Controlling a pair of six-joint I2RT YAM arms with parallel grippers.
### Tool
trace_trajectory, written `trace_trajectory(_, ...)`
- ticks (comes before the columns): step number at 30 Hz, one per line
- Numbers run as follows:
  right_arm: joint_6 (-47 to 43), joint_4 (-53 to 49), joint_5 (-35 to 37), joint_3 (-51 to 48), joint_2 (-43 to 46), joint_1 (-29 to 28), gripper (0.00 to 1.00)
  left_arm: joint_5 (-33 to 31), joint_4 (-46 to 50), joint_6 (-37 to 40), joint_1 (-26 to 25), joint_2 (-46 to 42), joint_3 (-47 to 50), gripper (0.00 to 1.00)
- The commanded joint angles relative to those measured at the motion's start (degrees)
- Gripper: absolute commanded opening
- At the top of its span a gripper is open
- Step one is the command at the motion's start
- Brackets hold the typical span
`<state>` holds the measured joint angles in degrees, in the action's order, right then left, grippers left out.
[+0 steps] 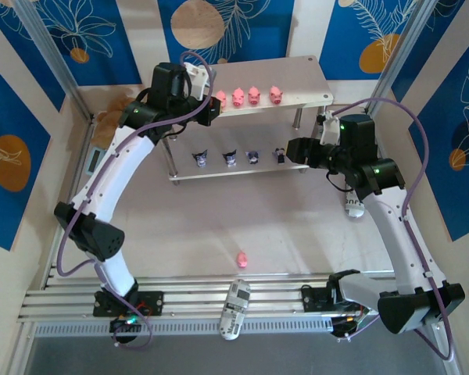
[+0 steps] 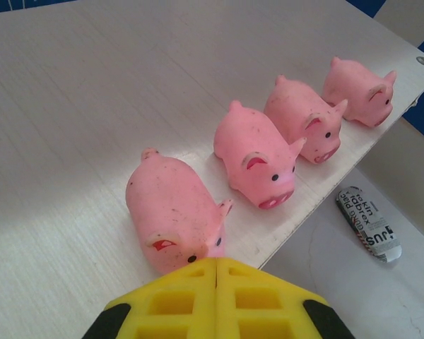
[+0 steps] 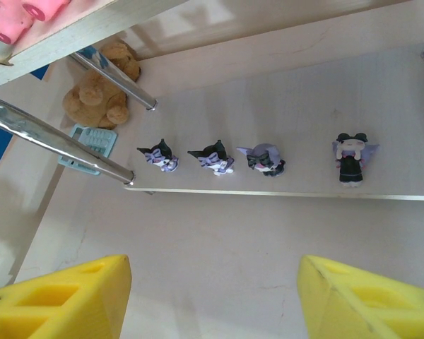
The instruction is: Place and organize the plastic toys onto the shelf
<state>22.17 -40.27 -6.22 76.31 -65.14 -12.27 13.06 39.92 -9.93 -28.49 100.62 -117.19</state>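
Shelf top (image 2: 92, 85), pig (image 2: 171, 212) just beside closed left hand (image 2: 217, 263)

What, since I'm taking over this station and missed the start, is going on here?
Two robot arms are sorting small plastic toys onto a two-tier shelf. Four pink pigs stand in a row on its top board, and the left end effector, shut, sits at the leftmost pig's snout. Four purple-and-white figurines line the lower board; the right end effector hangs open in front of them, holding nothing. A fifth pig lies on the table near the arm bases.
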Motion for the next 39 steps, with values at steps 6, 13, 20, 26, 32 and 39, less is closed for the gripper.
trace_trajectory(6, -0.89, -0.07, -0.28, -0.64, 1.01, 0.43, 0.64, 0.20, -0.72, 0.52, -0.69, 1.23, -3.31, 0.05)
trace_trajectory(13, -1.24, -0.61, 0.11, -0.62, 1.34, 0.53, 0.64, -2.95, -1.74, 1.28, -0.86, -1.41, -2.07, 0.12)
trace_trajectory(20, -0.66, -0.33, 0.00, -0.90, 1.43, 0.61, 0.64, -1.75, -0.16, 2.12, -0.81, -2.21, -2.64, 0.12)
trace_trajectory(26, -0.53, -0.33, -0.11, -0.73, 1.24, 0.59, 0.64, 0.92, 0.77, 1.56, -1.01, -0.96, -2.67, 0.08)
trace_trajectory(32, -0.35, -0.33, 0.06, -0.64, 1.23, 0.58, 0.64, 1.76, 2.01, 1.64, -1.07, 0.92, -4.10, 0.07)
trace_trajectory(39, -0.38, -0.16, 0.22, -0.57, 1.16, 0.58, 0.64, 1.70, 2.16, 1.82, -1.09, 2.20, -5.11, 0.07)
